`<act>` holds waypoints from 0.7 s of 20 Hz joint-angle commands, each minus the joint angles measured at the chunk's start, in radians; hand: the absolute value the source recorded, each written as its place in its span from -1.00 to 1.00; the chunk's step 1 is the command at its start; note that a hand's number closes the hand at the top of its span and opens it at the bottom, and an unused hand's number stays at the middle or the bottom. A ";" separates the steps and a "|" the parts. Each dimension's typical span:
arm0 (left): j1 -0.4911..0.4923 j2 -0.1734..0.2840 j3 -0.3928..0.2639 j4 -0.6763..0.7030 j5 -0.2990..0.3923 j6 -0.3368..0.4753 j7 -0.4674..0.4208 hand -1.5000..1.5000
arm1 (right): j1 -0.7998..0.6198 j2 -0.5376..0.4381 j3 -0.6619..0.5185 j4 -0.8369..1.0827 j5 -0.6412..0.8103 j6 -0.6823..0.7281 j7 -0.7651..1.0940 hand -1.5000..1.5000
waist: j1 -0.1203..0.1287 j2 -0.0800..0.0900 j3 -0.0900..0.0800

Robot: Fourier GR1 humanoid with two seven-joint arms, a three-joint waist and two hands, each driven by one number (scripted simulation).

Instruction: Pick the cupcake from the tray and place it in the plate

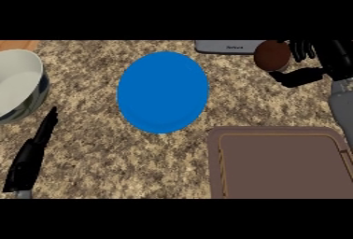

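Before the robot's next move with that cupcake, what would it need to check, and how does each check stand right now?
1. Cupcake held: ok, the right hand has its fingers and thumb curled round it.
2. Cupcake off the tray: ok, it is held up beyond the tray's far edge.
3. Blue plate free to receive it: ok, nothing lies on it.
4. Cupcake over the plate: not ok, it is to the plate's right, near a grey appliance.
5. Left hand out of the way: ok, low at the left, apart from the plate.
6. White bowl clear of the path: ok, it sits at the far left.
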 commanded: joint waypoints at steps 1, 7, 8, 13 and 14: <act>-0.024 0.023 0.039 -0.021 0.015 -0.011 0.059 0.00 | -0.077 0.046 0.016 -0.076 -0.056 0.096 0.007 1.00 | -0.017 -0.005 -0.001; 0.064 0.006 0.045 -0.055 0.011 -0.032 -0.002 0.00 | -0.113 0.201 0.085 -0.108 -0.008 0.076 0.105 1.00 | -0.012 -0.005 -0.001; 0.072 -0.017 0.035 -0.035 -0.007 -0.012 -0.026 0.00 | -0.130 0.204 0.076 -0.138 -0.038 0.124 0.133 1.00 | -0.016 -0.006 -0.001; -0.016 -0.007 0.050 0.023 -0.003 -0.039 -0.011 0.00 | -0.290 0.382 0.134 0.006 0.030 0.081 0.277 1.00 | -0.009 -0.001 -0.002; 0.042 -0.020 0.025 -0.074 -0.015 -0.027 0.031 0.00 | -0.321 0.407 0.136 0.056 0.051 0.055 0.279 1.00 | 0.001 -0.002 -0.001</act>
